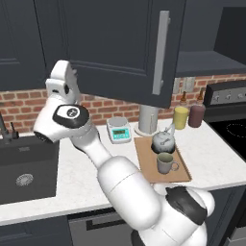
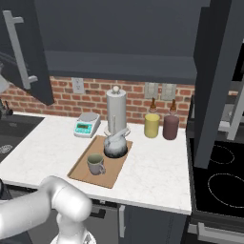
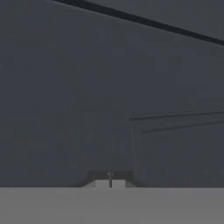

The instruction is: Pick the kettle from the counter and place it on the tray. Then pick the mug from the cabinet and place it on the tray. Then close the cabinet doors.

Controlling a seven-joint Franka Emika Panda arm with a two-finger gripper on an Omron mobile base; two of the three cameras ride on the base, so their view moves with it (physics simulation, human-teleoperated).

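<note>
We see a red brick wall (image 2: 95,93) across mid-frame, with outlets (image 2: 158,90) at centre right. A black sink (image 1: 26,166) sits lower left; a black stove (image 2: 221,178) fills the lower right.

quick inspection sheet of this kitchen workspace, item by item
surface: white counter, bare around the tray.
job's things: kettle and mug both stand on the tray, mug nearer the front edge; left door and right door stand open.
clutter: scale, tall grey cylinder, yellow canister and maroon canister along the brick wall.
grippers: gripper shut, holding nothing, close against a dark door panel.
cables: nothing seen.
surroundings: sink to the left, stove to the right, wall outlets.
</note>
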